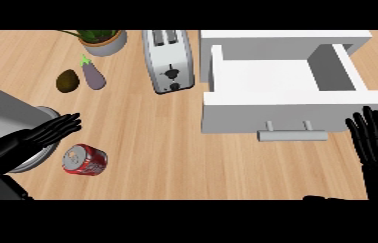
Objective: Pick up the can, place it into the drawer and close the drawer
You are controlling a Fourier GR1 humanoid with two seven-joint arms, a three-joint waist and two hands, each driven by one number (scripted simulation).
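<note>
My left hand (46, 132) hovers flat, fingers straight, at eleven o'clock from the red can (84, 160). My right hand (365, 132) rests open, fingers up, at four o'clock from the open drawer (284, 106).

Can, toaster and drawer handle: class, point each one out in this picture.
can (85, 160), head view, on its red side.
toaster (169, 61), head view, on its silver top beside the slots.
drawer handle (291, 135), head view, on the grey bar's middle.

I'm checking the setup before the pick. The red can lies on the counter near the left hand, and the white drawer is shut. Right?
Not quite. The drawer is open, pulled out with its inside showing, as the head view shows. The rest holds: the red can lies on the counter near the left hand.
</note>
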